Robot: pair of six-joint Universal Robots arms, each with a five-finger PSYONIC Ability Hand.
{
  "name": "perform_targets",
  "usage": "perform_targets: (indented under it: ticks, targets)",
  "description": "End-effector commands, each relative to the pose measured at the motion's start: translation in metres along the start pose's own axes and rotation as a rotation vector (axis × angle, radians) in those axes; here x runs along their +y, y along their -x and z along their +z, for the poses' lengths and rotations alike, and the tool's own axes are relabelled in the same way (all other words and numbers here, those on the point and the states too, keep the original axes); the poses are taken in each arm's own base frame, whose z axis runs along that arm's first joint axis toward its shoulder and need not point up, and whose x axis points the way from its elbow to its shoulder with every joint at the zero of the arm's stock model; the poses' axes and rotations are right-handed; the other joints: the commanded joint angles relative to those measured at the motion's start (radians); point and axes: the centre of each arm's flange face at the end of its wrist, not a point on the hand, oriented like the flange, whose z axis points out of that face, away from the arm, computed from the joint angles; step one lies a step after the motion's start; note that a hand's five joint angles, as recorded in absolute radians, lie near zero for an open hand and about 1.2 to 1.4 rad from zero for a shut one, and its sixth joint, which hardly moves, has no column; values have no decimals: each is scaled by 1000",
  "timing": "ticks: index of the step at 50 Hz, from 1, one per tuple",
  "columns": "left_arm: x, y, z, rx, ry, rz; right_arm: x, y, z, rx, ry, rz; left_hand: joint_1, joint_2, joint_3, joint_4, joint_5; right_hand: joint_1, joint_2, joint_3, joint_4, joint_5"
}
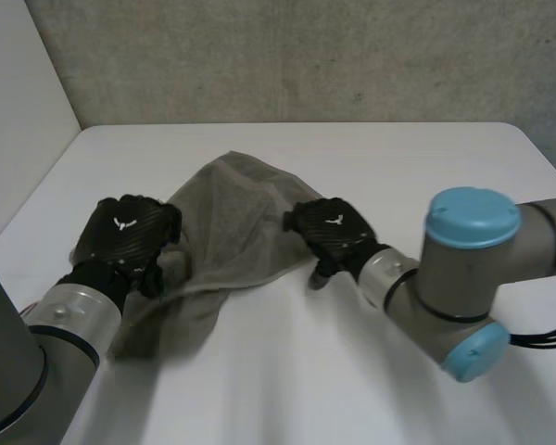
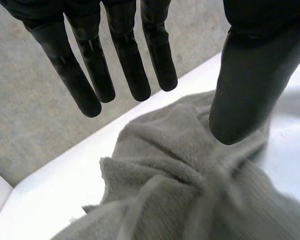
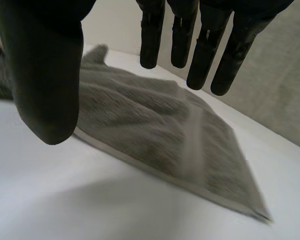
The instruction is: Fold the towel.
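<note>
Left hand (image 1: 125,236) and right hand (image 1: 332,232): black, with a woven carbon-like surface, a small white mark on each back and smooth rounded fingertips, joined by silver wrist cuffs to the left arm (image 1: 37,348) and right arm (image 1: 468,287), grey cylinders with light-blue caps.

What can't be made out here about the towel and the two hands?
- Head view: the left hand covers the towel beneath it, so that edge and its corners are hidden.
- Head view: the right hand shows its back, so whether it touches the cloth cannot be told.
- Left wrist view: the bunched towel runs off the frame, so no corner is identifiable.
- Right wrist view: the thumb covers part of the towel's near edge.
</note>
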Motion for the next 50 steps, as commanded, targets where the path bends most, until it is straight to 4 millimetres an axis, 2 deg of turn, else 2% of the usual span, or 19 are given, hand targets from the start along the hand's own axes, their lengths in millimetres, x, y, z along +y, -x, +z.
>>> perform_targets:
  ticks: [1, 2, 5, 7, 11, 13, 15, 18, 19, 23, 32, 35, 38, 40, 41, 43, 45, 50]
  targets:
    - [-6, 1, 1, -4, -19, -4, 2, 33, 18, -45, -17, 110, -110, -106, -109, -116, -267, -48, -61, -53, -43, -9]
    - [-6, 1, 1, -4, -19, -4, 4, 42, 22, -62, -17, 122, -110, -106, -109, -116, -267, -42, -55, -48, -38, -3]
    - [-10, 0, -1, -1, -34, -10, 7, 47, 25, -70, -17, 125, -110, -106, -109, -116, -267, -39, -52, -45, -35, 0]
    - [-13, 2, -3, -6, -48, -19, 15, 59, 33, -82, -8, 123, -110, -106, -109, -116, -267, -36, -49, -42, -32, 3]
    - [-13, 4, -2, -13, -45, -23, 21, 66, 37, -82, -3, 117, -119, -115, -118, -125, -276, -27, -41, -33, -23, 11]
    - [-10, 4, -1, -14, -35, -23, 21, 69, 38, -77, -4, 112, -181, -177, -180, -187, -338, -19, -32, -24, -14, 20]
    - [-1, 6, -1, -21, 1, -23, 23, 70, 39, -66, -1, 109, -493, -489, -492, -499, -650, 28, 15, 23, 33, 67]
    - [5, 6, -2, -19, 32, -20, 26, 70, 40, -57, -2, 105, -624, -620, -623, -630, -781, 134, 120, 128, 138, 172]
    - [14, 6, -3, -15, 76, -19, 26, 70, 40, -57, -2, 105, -642, -637, -641, -648, -799, 134, 121, 129, 139, 173]
    - [35, 7, -3, -20, 171, -42, 32, 69, 43, -44, 8, 87, -642, -638, -641, -648, -799, 275, 261, 269, 279, 313]
    - [55, 11, 1, -44, 244, -172, 37, 70, 53, -46, -1, 68, -639, -635, -638, -645, -796, 319, 306, 313, 324, 358]
    - [59, 8, 1, -36, 258, -174, 35, 70, 56, -47, -12, 67, -636, -632, -635, -642, -793, 456, 443, 451, 461, 495]
    - [64, 5, 1, -26, 277, -170, 34, 70, 56, -46, -15, 66, -624, -620, -623, -630, -781, 492, 479, 487, 497, 531]
    - [69, 3, 1, -21, 298, -168, 31, 69, 58, -45, -27, 63, -601, -597, -600, -607, -758, 679, 666, 674, 684, 718]
    - [69, 3, 1, -21, 298, -168, 31, 69, 58, -45, -27, 63, -601, -596, -600, -607, -758, 680, 667, 675, 685, 719]
    - [71, 3, 2, -22, 306, -168, 30, 68, 59, -43, -32, 63, -595, -591, -594, -601, -752, 858, 845, 853, 863, 897]
    - [72, 2, 3, -21, 310, -168, 30, 67, 59, -43, -32, 63, -583, -579, -582, -589, -740, 942, 929, 937, 947, 981]
    - [72, 5, 4, -32, 309, -172, 33, 66, 60, -47, -23, 65, -568, -564, -567, -574, -725, 943, 930, 938, 948, 982]
